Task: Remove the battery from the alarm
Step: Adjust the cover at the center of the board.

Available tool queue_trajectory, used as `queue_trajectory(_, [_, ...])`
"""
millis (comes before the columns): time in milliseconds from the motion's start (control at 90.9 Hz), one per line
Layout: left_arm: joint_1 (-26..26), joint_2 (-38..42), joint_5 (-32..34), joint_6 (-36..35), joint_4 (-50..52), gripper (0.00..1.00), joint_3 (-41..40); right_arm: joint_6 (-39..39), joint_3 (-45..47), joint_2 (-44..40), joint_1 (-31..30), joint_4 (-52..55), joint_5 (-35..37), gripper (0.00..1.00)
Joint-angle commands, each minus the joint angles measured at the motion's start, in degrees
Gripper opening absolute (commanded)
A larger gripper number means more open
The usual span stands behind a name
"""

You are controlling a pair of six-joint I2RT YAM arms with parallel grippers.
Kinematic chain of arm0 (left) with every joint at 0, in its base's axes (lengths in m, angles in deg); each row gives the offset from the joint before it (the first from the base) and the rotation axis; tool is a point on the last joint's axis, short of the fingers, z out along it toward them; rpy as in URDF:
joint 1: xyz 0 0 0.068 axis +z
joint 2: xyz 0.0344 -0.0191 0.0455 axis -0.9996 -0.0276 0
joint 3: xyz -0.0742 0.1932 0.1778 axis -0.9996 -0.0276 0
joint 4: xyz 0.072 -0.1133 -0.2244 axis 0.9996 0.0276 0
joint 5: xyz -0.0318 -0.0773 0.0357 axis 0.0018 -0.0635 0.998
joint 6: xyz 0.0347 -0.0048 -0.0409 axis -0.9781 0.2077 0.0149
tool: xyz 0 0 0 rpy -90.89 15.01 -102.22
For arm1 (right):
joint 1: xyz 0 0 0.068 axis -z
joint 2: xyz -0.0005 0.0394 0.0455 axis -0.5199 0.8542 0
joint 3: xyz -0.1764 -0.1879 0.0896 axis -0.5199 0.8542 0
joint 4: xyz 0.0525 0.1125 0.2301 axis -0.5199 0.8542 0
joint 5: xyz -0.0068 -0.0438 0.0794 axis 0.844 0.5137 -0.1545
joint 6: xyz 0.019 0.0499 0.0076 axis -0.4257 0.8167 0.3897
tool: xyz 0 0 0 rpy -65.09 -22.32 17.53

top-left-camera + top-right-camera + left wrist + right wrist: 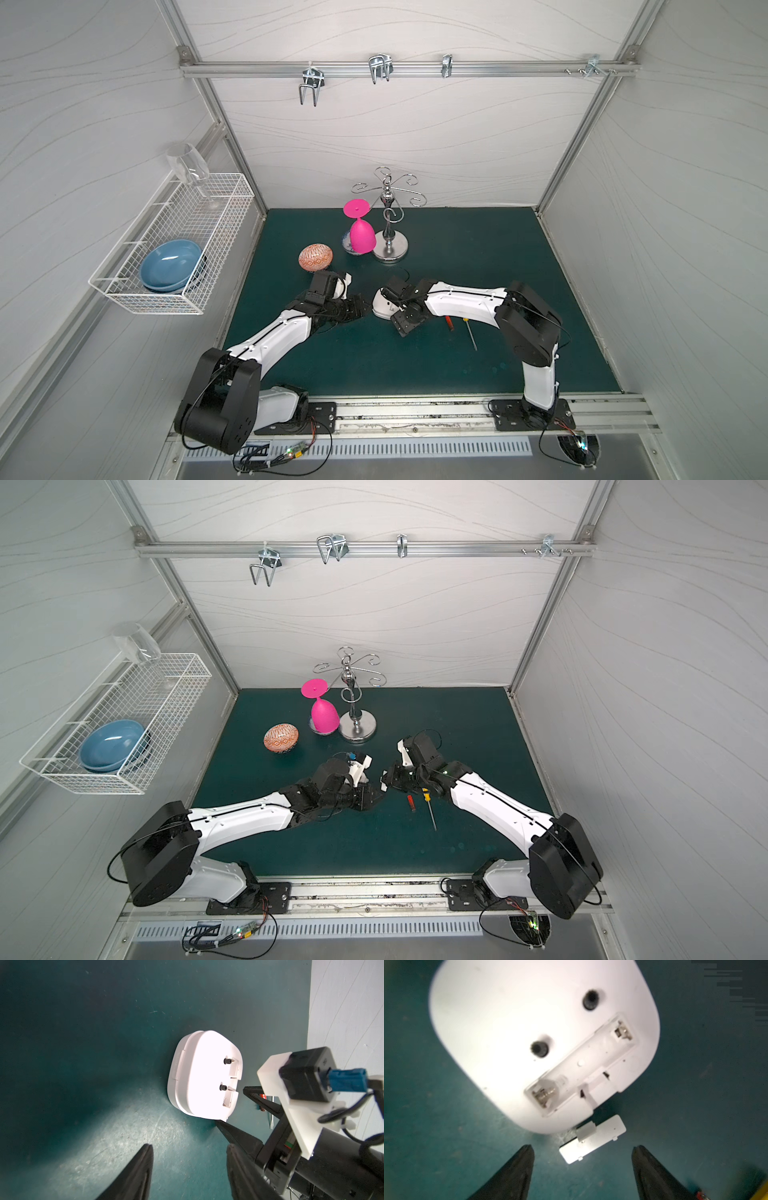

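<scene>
Since the battery (410, 803) already lies on the bench (374, 845), just beside the screwdriver (429, 810) and near the right forearm, removal looks complete. Its long axis runs front to back, behind the right claw (583, 1147); the right arm is nearer. Right claw: released, empty, facing the loose cover (604, 1134). Left claw (188, 1147): released, empty. Beyond, the alarm (529, 1032) lies face down, its open compartment bare.

Both top views look steeply down from high at the front over the whole green mat (457, 249); the wrist cameras sit close on either side of the alarm (199, 1076).
</scene>
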Motion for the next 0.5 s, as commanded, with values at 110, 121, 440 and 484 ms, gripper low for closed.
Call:
queue_trajectory(110, [-0.34,4.74,-0.61,1.99,-2.10,0.54,-3.75,-9.29,-1.86,-3.09,0.47,5.33,4.86,0.71])
queue_trajectory(121, [-0.27,5.14,-0.55,2.04,-2.07,0.54,-3.95,-10.06,-1.80,-3.37,0.47,5.95,5.22,0.71])
queue_trajectory(440, [2.00,16.40,2.09,6.16,-0.99,0.59,-10.25,-24.00,-1.56,-8.29,-3.78,23.53,19.17,0.55])
queue_trajectory(484, [2.01,17.92,2.20,6.58,-0.81,0.59,-11.08,-22.98,-1.19,-8.50,-5.00,23.35,21.35,0.57])
